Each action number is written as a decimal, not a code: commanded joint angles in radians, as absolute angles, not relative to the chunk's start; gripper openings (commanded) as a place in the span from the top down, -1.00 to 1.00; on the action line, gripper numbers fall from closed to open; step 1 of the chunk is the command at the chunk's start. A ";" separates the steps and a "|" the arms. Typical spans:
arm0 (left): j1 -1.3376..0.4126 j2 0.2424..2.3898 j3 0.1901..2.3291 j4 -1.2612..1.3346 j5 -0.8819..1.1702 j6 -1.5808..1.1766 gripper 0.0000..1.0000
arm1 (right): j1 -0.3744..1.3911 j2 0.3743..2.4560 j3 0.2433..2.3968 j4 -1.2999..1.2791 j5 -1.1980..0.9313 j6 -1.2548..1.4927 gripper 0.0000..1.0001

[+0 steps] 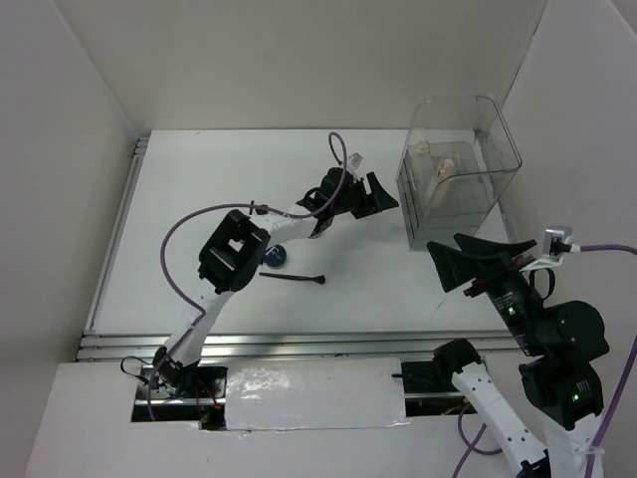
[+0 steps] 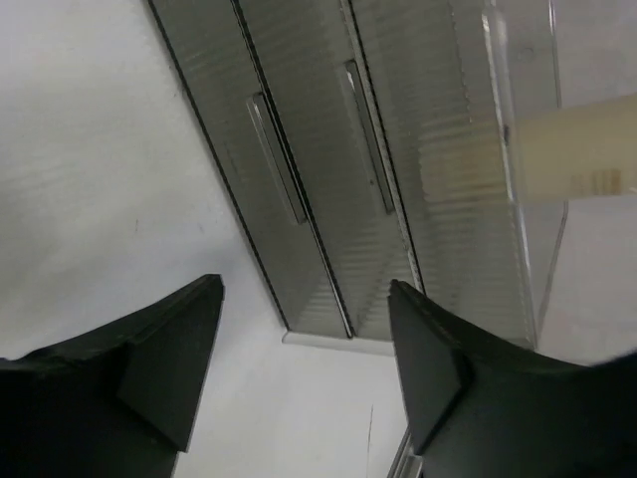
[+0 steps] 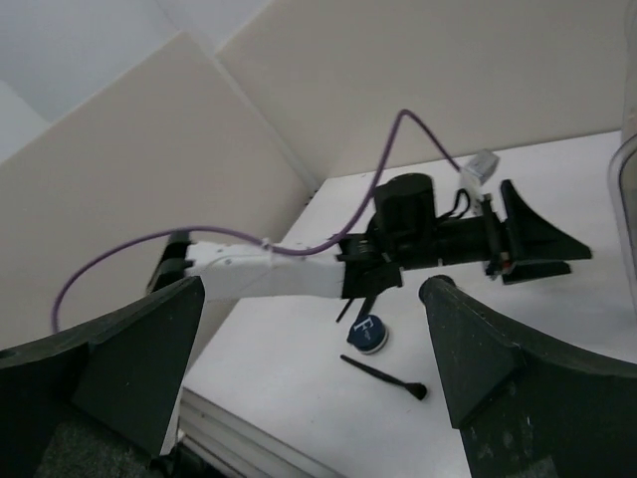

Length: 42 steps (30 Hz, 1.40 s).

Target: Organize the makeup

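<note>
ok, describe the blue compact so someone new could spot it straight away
On the white table, find the left arm stretched toward the clear box. Tucked beside its elbow, just beyond a thin black brush, lies the compact. It is the only round, dark-blue piece, with a pale mark on its lid; the brush is a slim stick.

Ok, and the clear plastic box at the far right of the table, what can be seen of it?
The clear plastic box stands upright at the far right of the table. Its upper part is a see-through bin with rounded corners, and beige tubes rest inside. From the left wrist view, its lower front shows ribbed, smoky drawer fronts with slim bar handles, which look shut. The open left gripper faces the drawers at close range; no contact shows.
</note>
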State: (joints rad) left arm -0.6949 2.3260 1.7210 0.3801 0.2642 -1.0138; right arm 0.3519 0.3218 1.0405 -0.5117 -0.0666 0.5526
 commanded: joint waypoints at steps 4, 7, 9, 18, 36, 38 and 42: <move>-0.664 2.463 1.885 0.597 0.359 -1.172 -0.41 | 0.354 0.261 1.057 -0.591 -0.212 0.534 -1.00; -0.663 2.500 1.943 0.566 0.353 -1.174 -0.41 | 0.354 0.247 1.068 -0.621 -0.207 0.506 -1.00; -0.661 2.526 1.977 0.569 0.356 -1.192 -0.41 | 0.357 0.245 1.084 -0.643 -0.196 0.482 -1.00; -0.655 2.654 2.121 0.597 0.379 -1.282 -0.25 | 0.356 0.238 1.100 -0.664 -0.215 0.465 -1.00; -0.669 2.749 2.256 0.649 0.393 -1.353 0.01 | 0.368 0.245 1.097 -0.655 -0.256 0.457 -1.00; -0.678 2.758 2.275 0.641 0.391 -1.354 0.00 | 0.367 0.244 1.097 -0.655 -0.258 0.459 -0.99; -0.690 2.773 2.289 0.634 0.380 -1.358 0.00 | 0.368 0.241 1.104 -0.663 -0.258 0.454 -1.00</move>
